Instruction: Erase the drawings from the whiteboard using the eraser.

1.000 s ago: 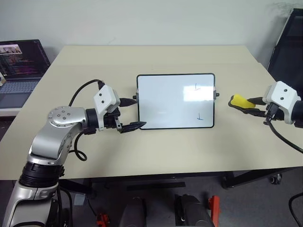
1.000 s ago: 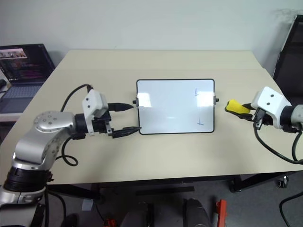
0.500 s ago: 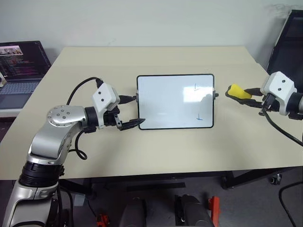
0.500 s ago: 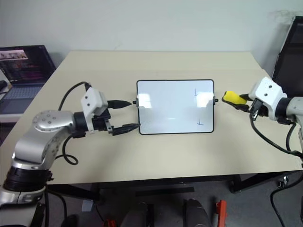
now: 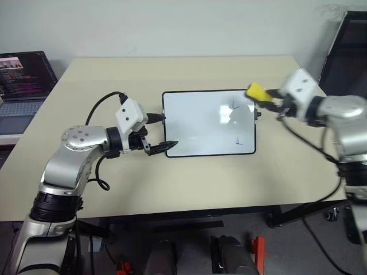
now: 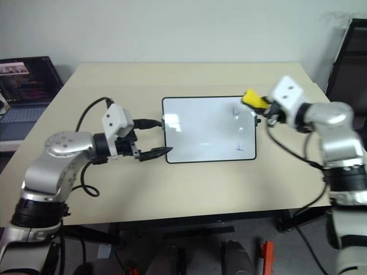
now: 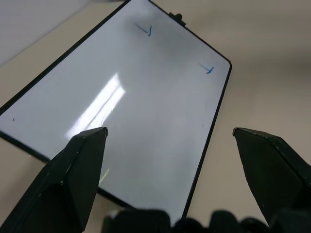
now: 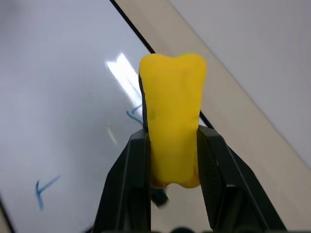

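Head views: on your counter (image 5: 189,183) lies the whiteboard (image 5: 195,132), flat, its short sides toward the two arms. Two drawings remain on it, the upper drawing (image 5: 234,105) near the far right corner and the lower drawing (image 5: 239,140) near the near right corner; neither looks wiped. Your right tool (image 5: 269,101) pinches the eraser (image 5: 256,92), which hangs over the board's far right corner, just beside the upper drawing; whether it touches the surface you cannot tell from here. Your left tool (image 5: 161,133) is spread, its fingers flanking the board's left edge. A laptop (image 5: 24,77) stands off to the left. Left wrist view: the two fingers stand wide apart above the white surface, with both blue marks at the opposite end. Right wrist view: the fingers (image 8: 129,194) are pressed onto the yellow block, with one mark just left of it. Judged progress: eraser in hand and brought to the board; all wiping is left.
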{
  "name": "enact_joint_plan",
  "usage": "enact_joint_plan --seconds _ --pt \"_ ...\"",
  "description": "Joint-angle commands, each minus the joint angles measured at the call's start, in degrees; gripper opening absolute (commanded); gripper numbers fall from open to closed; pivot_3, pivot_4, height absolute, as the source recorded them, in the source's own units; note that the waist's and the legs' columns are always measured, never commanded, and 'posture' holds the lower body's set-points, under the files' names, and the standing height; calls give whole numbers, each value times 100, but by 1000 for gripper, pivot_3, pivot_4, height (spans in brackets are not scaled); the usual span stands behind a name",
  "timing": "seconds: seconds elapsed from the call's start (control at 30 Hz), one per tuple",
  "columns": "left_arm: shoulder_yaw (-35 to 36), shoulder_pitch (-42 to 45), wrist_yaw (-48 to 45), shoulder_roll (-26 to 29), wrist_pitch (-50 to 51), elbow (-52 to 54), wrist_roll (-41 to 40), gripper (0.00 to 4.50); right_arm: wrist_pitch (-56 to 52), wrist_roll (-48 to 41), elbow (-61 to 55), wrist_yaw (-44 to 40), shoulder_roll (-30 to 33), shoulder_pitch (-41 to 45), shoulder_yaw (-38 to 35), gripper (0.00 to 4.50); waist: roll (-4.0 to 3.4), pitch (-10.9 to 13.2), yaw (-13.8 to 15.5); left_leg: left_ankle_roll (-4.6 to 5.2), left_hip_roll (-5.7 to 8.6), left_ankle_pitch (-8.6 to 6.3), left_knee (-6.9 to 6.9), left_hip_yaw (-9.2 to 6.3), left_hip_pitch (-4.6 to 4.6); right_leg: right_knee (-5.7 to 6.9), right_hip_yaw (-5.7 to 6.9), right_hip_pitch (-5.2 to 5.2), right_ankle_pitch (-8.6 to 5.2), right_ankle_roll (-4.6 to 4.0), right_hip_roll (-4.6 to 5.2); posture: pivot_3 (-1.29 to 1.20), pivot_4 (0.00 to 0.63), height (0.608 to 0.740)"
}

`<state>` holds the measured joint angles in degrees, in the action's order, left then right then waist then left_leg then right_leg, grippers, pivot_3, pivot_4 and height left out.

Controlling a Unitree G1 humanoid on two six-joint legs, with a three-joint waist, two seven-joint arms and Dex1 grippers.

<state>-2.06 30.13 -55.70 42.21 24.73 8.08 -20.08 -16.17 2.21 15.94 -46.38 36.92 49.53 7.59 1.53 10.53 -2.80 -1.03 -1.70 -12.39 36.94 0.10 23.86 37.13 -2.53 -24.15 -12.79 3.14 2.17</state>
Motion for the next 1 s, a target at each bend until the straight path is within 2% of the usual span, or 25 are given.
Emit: enact_joint_plan --seconds 0.03,0.23,0.67,0.8,1.0 --pt "88 87 -8 7 -123 -6 45 4500 -112 383 415 519 -218 488 109 962 0 0 10 0 0 0 0 -1 2 -1 1 -1 0 -1 0 0 150 740" --pt "117 -1 -11 26 -122 54 64 4500 1 548 1072 696 -525 812 235 962 0 0 104 0 0 -1 -4 -3 9 -12 6 -1 0 -1 2 0 150 740" --pt "221 -242 27 106 -55 222 52 4500 382 915 2052 482 -284 994 437 962 2 -1 95 0 0 -1 3 -3 -1 -6 4 8 2 3 1 0 150 740" --pt "212 -255 43 84 -48 249 47 4500 287 1002 2036 248 -305 917 593 962 3 -3 88 1 0 0 3 -3 -9 0 3 10 4 1 0 0 150 740" --pt "208 -270 39 80 -49 253 46 4500 54 1018 1350 -353 -322 549 856 962 8 -7 55 1 -1 0 4 -3 -11 0 2 12 4 1 0 0 150 740"
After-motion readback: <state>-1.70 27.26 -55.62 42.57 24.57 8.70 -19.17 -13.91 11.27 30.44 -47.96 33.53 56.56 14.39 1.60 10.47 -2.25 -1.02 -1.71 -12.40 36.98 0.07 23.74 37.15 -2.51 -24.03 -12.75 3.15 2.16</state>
